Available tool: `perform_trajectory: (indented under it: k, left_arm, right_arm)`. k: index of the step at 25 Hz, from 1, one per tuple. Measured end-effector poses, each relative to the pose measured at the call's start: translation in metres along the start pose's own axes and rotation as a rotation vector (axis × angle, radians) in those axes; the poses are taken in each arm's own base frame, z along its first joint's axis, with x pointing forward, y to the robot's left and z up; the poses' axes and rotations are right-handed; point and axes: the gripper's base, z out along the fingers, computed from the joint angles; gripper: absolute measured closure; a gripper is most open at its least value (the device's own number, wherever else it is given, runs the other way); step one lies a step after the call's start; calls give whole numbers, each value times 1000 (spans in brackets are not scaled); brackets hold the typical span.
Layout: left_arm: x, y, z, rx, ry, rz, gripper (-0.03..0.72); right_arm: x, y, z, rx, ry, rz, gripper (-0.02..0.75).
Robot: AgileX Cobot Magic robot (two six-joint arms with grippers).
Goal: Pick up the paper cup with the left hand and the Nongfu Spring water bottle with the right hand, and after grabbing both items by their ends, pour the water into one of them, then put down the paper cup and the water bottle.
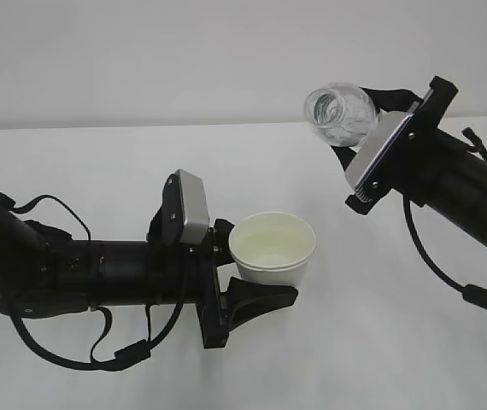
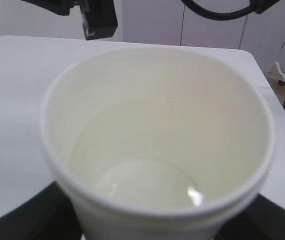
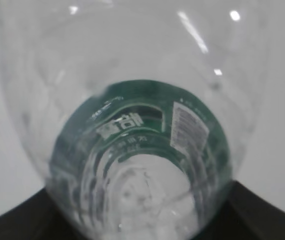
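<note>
The cup (image 1: 272,248) is sitting upright in the left hand (image 1: 248,286), lifted off the white desk (image 1: 98,171) at the near side of the exterior view. That hand is pinching the cup low on its wall, the black arm lying almost level and reaching in from the left, its grey plate (image 1: 191,207) facing up beside the rim. The left wrist view is showing clear water (image 2: 142,170) lying in the cup's (image 2: 157,145) cream inside.

Farther back and to the right, the right hand (image 1: 359,141) is holding the bottle (image 1: 340,114) up in the air, well apart from the cup and above its level. Its arm is slanting up from the right. The hand is gripping the bottle near its base, with the open mouth pointing toward the camera. In the right wrist view the green label (image 3: 142,125) is ringing the bottle (image 3: 132,100).

One cup, one bottle and two hands are showing.
</note>
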Motion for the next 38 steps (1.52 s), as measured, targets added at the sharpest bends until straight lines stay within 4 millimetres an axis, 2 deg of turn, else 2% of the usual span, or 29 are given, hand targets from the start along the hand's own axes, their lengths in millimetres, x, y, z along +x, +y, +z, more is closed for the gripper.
perform_trajectory:
  k: [20,33,38]
  left_arm:
    - [0,0,0,0,0,0,205]
    - [0,0,0,0,0,0,205]
    - [0,0,0,0,0,0,205]
  right_arm:
    - [3,-3,0,39,34,216,282]
    - [12,-10,-1,137,108,359,283]
    - [14,-12,-2,162,126,391,309]
